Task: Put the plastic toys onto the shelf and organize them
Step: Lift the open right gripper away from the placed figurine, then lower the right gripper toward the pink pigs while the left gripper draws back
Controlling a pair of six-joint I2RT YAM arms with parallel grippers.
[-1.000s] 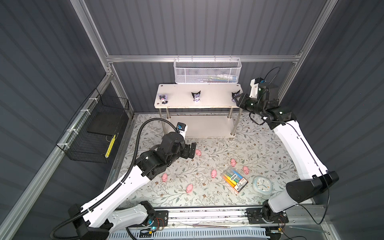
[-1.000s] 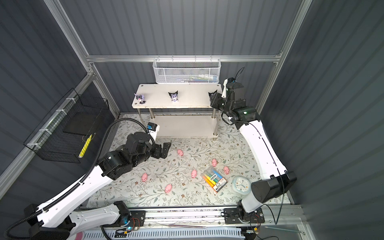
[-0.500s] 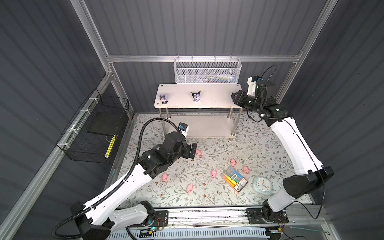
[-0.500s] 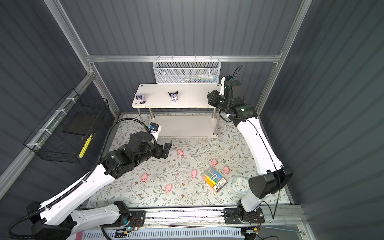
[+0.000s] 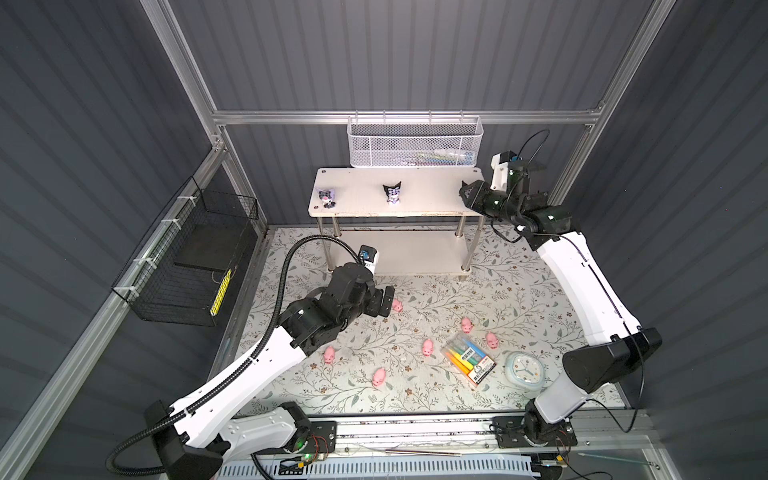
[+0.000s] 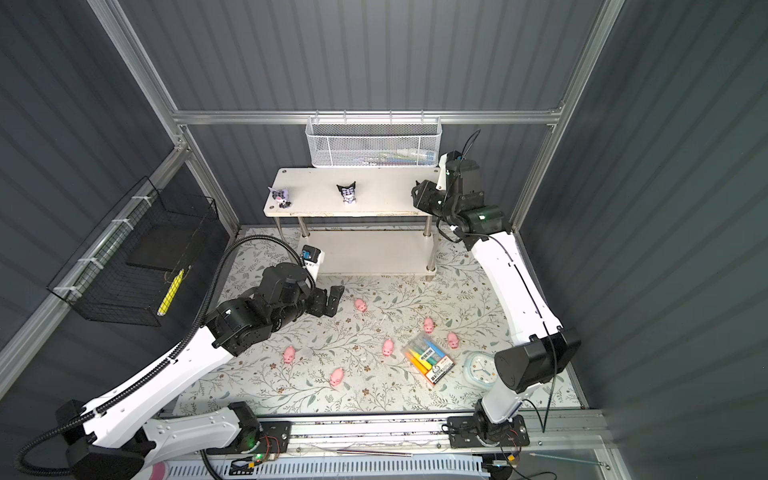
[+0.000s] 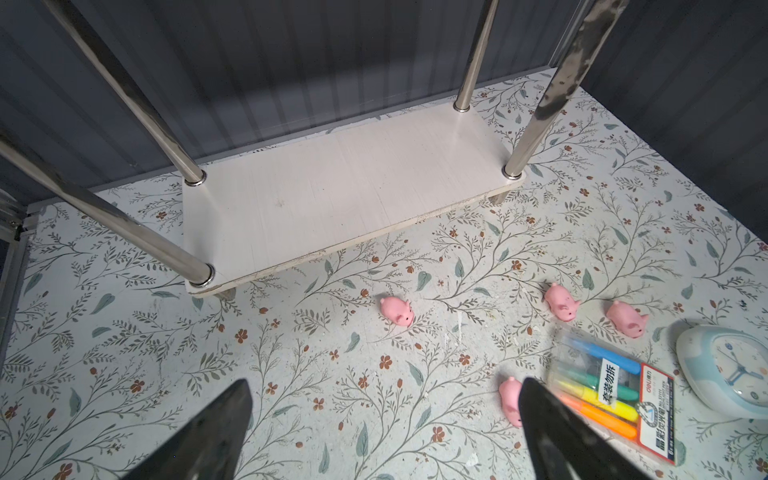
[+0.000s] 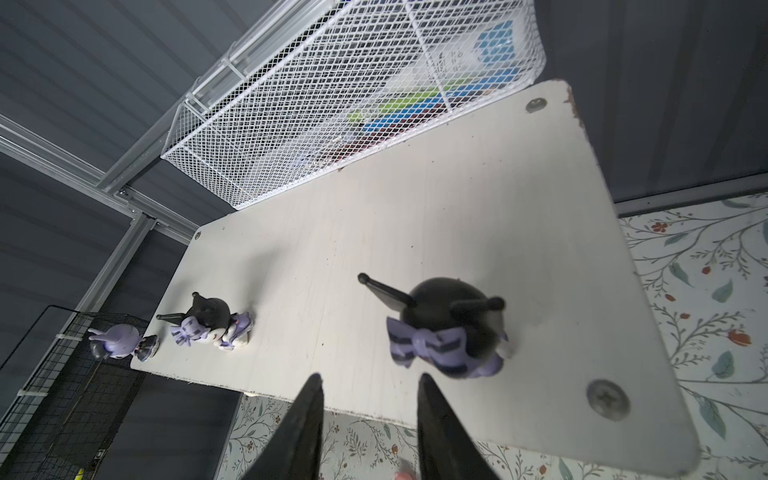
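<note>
Far L, the black wire basket (image 5: 174,291) is hanging on the frame, playing no part here. Next, the L arm is reaching high over the floral worktop (image 5: 519,291), left jaws spread wide & gripping nothing. They're pointing toward the nearest pig (image 7: 397,311), which is lying well below their tips. We're reading that wide spread as prep to straddle it.

The other five pigs (image 5: 428,347) are lying loose on the worktop too, so none is shelved yet. The shelf (image 5: 415,199) is standing at the back, under the white mesh basket (image 5: 413,143). Its lower board (image 7: 332,195) is carrying nothing, and we're guessing that's where the pigs are going.

On the top board the L figurine (image 5: 326,197) is sitting at the L end and the mid figurine (image 5: 392,194) near centre. The third figurine (image 8: 449,328) is standing upright toward the R end. That's an evenly spaced row, i.e. organised, not just dumped.

The marker pack (image 5: 468,359) & clock (image 5: 524,370) are lying R of centre among the pigs, not ours to move.

Far R, the right jaws are hovering at the shelf's R front edge, partly apart w/ nothing between them. The third figurine is just beyond them. Top views are hiding it behind the wrist, but the R wrist view is showing no tip touching it.
</note>
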